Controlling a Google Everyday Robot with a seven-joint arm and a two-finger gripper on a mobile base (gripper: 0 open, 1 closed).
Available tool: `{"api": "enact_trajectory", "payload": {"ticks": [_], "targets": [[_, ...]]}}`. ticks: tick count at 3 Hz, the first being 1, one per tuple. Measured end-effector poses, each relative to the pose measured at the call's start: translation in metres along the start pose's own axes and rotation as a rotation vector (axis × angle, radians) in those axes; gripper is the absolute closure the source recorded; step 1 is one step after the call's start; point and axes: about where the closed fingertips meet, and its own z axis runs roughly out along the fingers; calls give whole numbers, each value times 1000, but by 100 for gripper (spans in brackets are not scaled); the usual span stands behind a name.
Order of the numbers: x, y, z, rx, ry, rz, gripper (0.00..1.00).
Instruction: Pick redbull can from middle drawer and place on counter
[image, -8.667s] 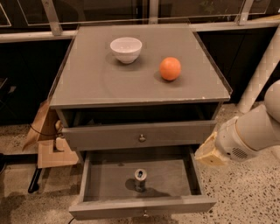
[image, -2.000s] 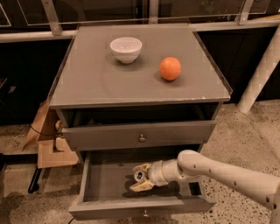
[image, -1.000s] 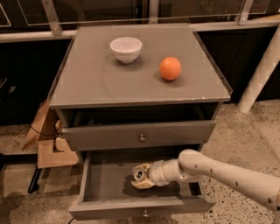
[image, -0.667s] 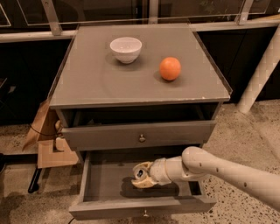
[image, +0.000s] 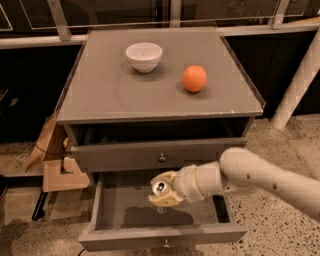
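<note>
The middle drawer (image: 162, 236) is pulled open below the shut knobbed drawer (image: 160, 156). My gripper (image: 162, 191) is over the drawer's middle, shut on the redbull can (image: 160, 187), whose shiny top shows between the cream fingers. The can is lifted off the drawer floor; its shadow lies below it. My white arm (image: 260, 177) reaches in from the right. The counter (image: 115, 90) is the grey cabinet top above.
A white bowl (image: 144, 56) and an orange (image: 194, 78) sit on the counter. A cardboard box (image: 55, 167) stands on the floor left of the cabinet. A white post (image: 297, 82) leans at the right. Dark window frames run behind.
My gripper has closed on the can and raised it from the drawer floor. The arm has come down to the drawer. The bowl and orange have not moved.
</note>
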Motion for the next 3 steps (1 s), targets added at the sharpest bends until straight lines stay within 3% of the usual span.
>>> {"api": "enact_trajectory", "payload": {"ticks": [1, 2, 3], "targets": [[-25, 0, -17, 39, 33, -56, 100], [-24, 0, -17, 38, 33, -56, 100], [-55, 9, -35, 42, 21, -57, 100]]}}
